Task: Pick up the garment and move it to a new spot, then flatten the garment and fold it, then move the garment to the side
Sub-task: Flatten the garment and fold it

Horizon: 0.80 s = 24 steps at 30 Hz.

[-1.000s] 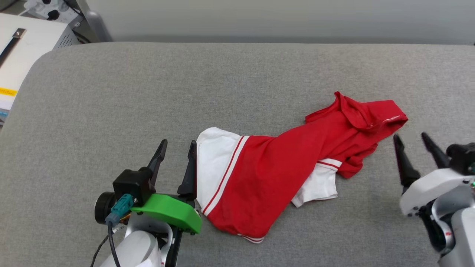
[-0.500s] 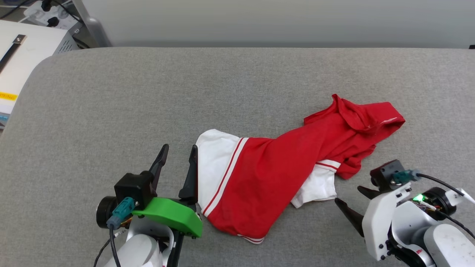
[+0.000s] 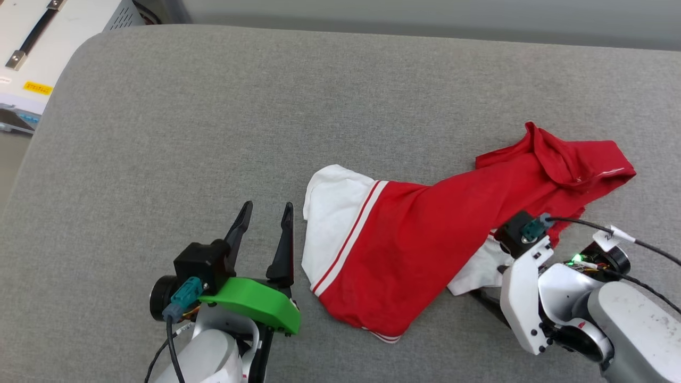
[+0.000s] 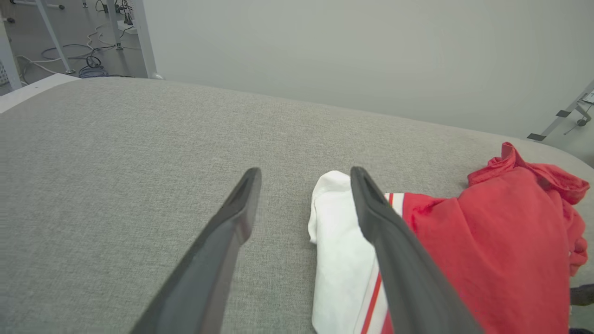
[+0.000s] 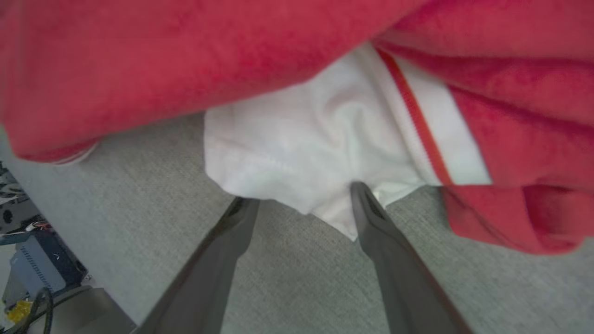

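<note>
Head view: one garment [image 3: 425, 250], a red jersey with white sleeves and striped trim, heaped diagonally on the grey pad [image 3: 213, 106], its lettering hidden. It should handle soft, light and limp, so pinch a sleeve edge or hem. Left gripper [image 3: 264, 213] is parted and empty at its 9 o'clock; right gripper [image 5: 301, 197] is parted at 5 o'clock, its tips at the white sleeve [image 5: 301, 139], nothing clamped.

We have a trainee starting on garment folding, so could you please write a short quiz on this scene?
1. True or false: the garment lies folded flat on the grey surface.
2. The jaws of the left gripper are: A) shut on cloth; B) open beside a white sleeve; C) shut, empty.
3. Which part of the garment do the jaws of the right gripper reach?
Key: 1 false; 2 B; 3 the other white sleeve.
</note>
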Tool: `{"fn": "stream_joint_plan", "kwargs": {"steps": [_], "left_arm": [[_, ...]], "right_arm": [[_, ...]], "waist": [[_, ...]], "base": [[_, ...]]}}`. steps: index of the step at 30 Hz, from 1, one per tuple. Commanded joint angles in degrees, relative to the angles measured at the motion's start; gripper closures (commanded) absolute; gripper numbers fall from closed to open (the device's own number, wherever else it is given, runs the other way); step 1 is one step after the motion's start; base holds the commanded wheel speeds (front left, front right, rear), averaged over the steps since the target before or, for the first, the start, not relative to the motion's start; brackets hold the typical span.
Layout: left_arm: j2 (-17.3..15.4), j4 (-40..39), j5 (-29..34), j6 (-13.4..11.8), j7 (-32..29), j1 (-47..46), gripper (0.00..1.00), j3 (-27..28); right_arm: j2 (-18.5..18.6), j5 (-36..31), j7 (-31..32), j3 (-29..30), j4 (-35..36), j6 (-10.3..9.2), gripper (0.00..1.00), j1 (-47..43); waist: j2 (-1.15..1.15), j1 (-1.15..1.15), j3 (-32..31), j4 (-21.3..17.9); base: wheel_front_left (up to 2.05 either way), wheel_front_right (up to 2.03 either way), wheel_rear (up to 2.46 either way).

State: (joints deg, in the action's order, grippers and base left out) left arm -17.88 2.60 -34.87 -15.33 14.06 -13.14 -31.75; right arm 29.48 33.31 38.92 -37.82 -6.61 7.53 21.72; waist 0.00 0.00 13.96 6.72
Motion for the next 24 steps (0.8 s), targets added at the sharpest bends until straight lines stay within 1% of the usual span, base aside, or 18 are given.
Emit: {"fn": "stream_joint_plan", "kwargs": {"steps": [1, 2, 3, 4, 5, 9, 11, 14, 16, 20, 24], "left_arm": [[0.3, 0.3, -0.2, 0.3, 0.3, -0.8, 0.00, 0.1], [0.4, 0.5, -0.3, 0.4, 0.4, -0.8, 0.00, 0.2], [0.4, 0.7, -0.3, 0.5, 0.4, -0.8, 0.00, 0.2], [0.4, 0.8, -0.3, 0.5, 0.4, -0.8, 0.00, 0.2], [0.5, 0.9, -0.3, 0.5, 0.4, -0.9, 0.00, 0.3], [0.4, 1.5, -0.4, 0.6, 0.5, -0.8, 0.00, 0.5], [0.2, 1.9, -0.5, 0.6, 0.4, -0.6, 0.00, 0.5], [0.1, 2.2, -0.7, 0.8, 0.1, -0.4, 0.00, 0.2], [0.0, 2.1, -0.9, 0.9, -0.1, -0.3, 0.00, 0.0], [-0.6, 1.9, -1.0, 0.6, -0.7, 0.4, 0.00, -0.1], [-1.2, 1.3, -1.0, 0.0, -1.0, 1.3, 0.00, 0.0]], "right_arm": [[0.5, 1.4, 2.4, -0.9, -2.0, -0.04, 0.00, 0.1], [0.8, 2.2, 3.9, -1.1, -3.0, -0.04, 0.00, 0.1], [0.8, 3.1, 4.9, -1.1, -3.6, -0.04, 0.43, -0.1], [0.9, 3.8, 5.7, -1.1, -4.0, -0.04, 0.76, -0.1], [1.0, 4.1, 6.0, -1.1, -4.0, -0.04, 1.00, 0.0], [1.1, 4.6, 4.7, -0.2, -2.9, -0.04, 1.00, 0.8], [1.3, 4.2, 2.1, 2.4, -0.7, -0.04, 1.00, 1.6], [1.9, 3.5, 0.1, 6.3, 2.0, -0.04, 1.00, 1.2], [2.5, 3.1, -0.4, 9.6, 4.1, -0.04, 1.00, -0.1], [3.6, 1.6, 0.9, 17.2, 8.3, -0.04, 1.00, -3.9], [2.7, -0.1, 3.1, 26.8, 12.0, -0.04, 1.00, -8.7]], "waist": [[0.00, 0.00, 0.9, 0.8], [0.00, 0.00, 1.0, 0.9], [0.00, 0.00, 1.1, 0.9], [0.00, 0.00, 1.1, 0.8], [0.00, 0.00, 1.1, 0.7], [0.00, 0.00, 0.3, -0.3], [0.00, 0.00, -0.9, -1.3], [0.00, 0.00, -2.4, -1.7], [0.00, 0.00, -3.5, -2.1], [0.00, 0.00, -5.1, -3.3], [0.00, 0.00, -5.9, -4.5]], "base": [[0.00, 0.00, 0.00], [0.00, 0.00, 0.00], [0.00, 0.00, 0.00], [0.00, 0.00, 0.00], [0.00, 0.00, 0.00], [0.00, 0.00, 0.00], [0.00, 0.00, 0.00], [0.00, 0.00, 0.00], [0.00, 0.00, 0.00], [0.00, 0.00, 0.00], [0.00, 0.00, 0.00]]}}
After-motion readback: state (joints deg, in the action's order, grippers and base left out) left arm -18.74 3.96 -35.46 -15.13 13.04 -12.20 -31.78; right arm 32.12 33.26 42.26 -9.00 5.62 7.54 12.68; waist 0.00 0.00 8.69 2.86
